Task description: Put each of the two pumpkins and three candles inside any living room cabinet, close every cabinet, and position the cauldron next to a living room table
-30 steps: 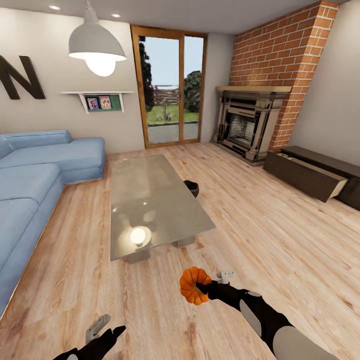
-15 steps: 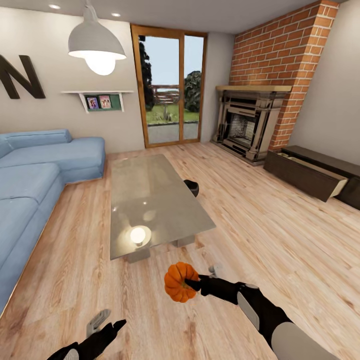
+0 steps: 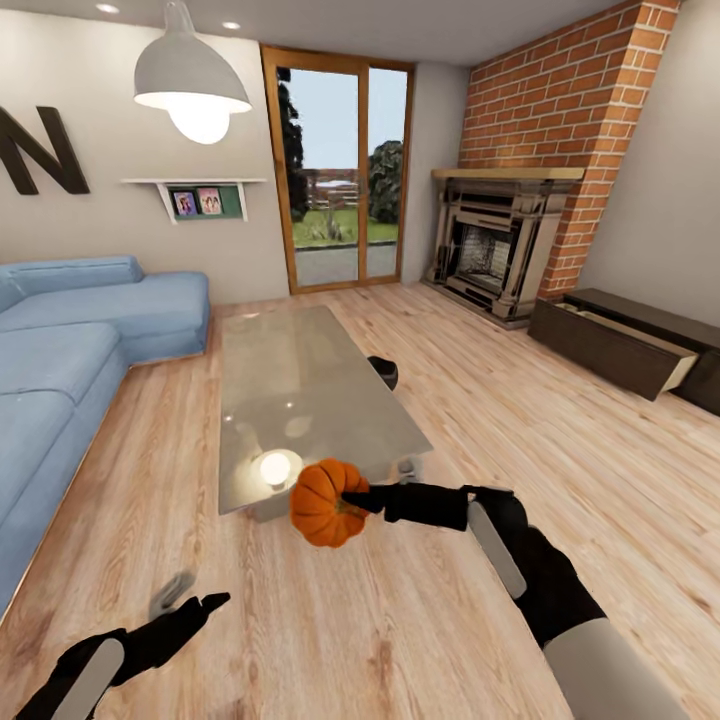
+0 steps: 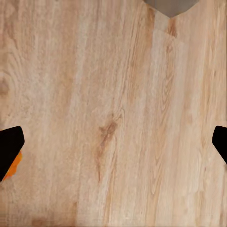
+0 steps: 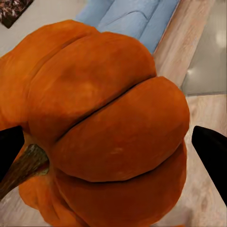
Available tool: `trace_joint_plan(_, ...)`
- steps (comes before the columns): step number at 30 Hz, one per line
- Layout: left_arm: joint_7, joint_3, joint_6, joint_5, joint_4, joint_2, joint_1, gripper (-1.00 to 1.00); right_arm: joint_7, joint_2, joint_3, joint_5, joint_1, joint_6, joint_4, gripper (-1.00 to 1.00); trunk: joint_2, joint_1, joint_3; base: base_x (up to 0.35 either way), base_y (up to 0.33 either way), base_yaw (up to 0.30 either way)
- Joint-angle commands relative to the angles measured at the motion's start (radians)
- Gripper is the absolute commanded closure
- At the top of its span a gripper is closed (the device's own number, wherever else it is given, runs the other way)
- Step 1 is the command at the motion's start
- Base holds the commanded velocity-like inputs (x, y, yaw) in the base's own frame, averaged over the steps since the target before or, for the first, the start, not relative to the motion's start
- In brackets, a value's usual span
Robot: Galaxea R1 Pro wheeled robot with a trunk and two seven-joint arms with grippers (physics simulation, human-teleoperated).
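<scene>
Pumpkin is gripped by right gripper, fingers closed on it, held in the air just off the table near edge, prob. for carrying to cabinet, off to the right of the table w/ drawer open. Left gripper spread, empty.

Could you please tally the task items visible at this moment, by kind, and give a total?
Pumpkin: 1, held in the right gripper
Cauldron: 1
Table: 1
Cabinet: 1
Total: 4
</scene>
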Motion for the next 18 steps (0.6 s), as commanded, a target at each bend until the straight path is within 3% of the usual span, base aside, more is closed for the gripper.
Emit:
trace_joint_plan(1,-0.003,0.005,0.022,0.004,-0.003,0.004,-0.008,-1.0,-0.003,-0.001,-0.016,-0.009,-0.001,0.036,-0.04,1.0,-0.008,0.004,-0.004,0.0,0.0,0.0)
trace_joint_plan(3,-0.003,0.006,0.068,0.009,-0.008,0.009,-0.027,-1.0,-0.005,-0.001,-0.038,-0.036,0.0,0.105,-0.104,1.0,-0.022,0.012,-0.011,0.0,0.0,0.0)
trace_joint_plan(9,-0.005,0.007,0.129,0.013,0.0,0.015,-0.051,-1.0,-0.006,-0.001,-0.055,-0.052,0.0,0.175,-0.15,1.0,-0.064,0.035,-0.029,0.0,0.0,0.0)
trace_joint_plan(14,-0.005,0.007,0.125,0.006,0.076,0.01,-0.054,-1.0,-0.007,-0.002,-0.064,-0.055,0.0,0.219,-0.167,1.0,-0.099,0.054,-0.045,0.0,0.0,0.0)
trace_joint_plan(18,-0.006,0.006,0.075,0.003,0.134,0.014,-0.056,-1.0,-0.007,-0.003,-0.082,-0.054,0.0,0.251,-0.17,1.0,-0.127,0.069,-0.058,0.0,0.0,0.0)
